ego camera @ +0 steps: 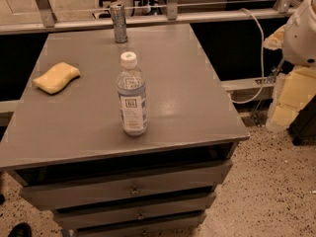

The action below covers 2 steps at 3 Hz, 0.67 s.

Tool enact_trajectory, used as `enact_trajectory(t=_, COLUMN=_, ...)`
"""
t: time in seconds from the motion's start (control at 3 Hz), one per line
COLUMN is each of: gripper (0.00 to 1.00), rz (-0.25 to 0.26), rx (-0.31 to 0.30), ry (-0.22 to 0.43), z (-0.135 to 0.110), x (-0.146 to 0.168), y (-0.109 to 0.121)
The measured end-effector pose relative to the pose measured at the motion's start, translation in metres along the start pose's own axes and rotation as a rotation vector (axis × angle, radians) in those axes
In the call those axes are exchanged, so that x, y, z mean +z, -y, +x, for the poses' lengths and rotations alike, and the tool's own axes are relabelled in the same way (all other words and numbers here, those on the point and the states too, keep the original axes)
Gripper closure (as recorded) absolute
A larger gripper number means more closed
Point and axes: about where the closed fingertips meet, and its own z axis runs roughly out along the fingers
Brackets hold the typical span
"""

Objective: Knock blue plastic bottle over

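Observation:
The blue plastic bottle (pixel 132 97) stands upright near the middle front of the grey table top (pixel 187 93). It is clear plastic with a white screw cap and a pale blue-white label bearing a small dark square mark. My arm's white casing (pixel 302 33) shows at the right edge of the view. My gripper (pixel 290 98) appears as pale yellowish parts below the casing. It hangs off the table's right side, well to the right of the bottle and touching nothing.
A slim silver metal can (pixel 118 22) stands at the table's far edge. A yellow sponge (pixel 57 77) lies on the left side. Drawers (pixel 133 189) are below the top. A white cable (pixel 259 58) and metal rails (pixel 148 19) run behind.

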Motion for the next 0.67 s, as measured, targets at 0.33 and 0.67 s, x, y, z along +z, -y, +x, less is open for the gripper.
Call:
enact_trajectory(t=0.33, gripper=0.0, rz=0.0, rx=0.0, ry=0.0, z=0.0, x=0.0, y=0.0)
enact_trajectory(t=0.67, gripper=0.0, rz=-0.021, rx=0.04, ry=0.07, z=-0.003, x=0.013, y=-0.004)
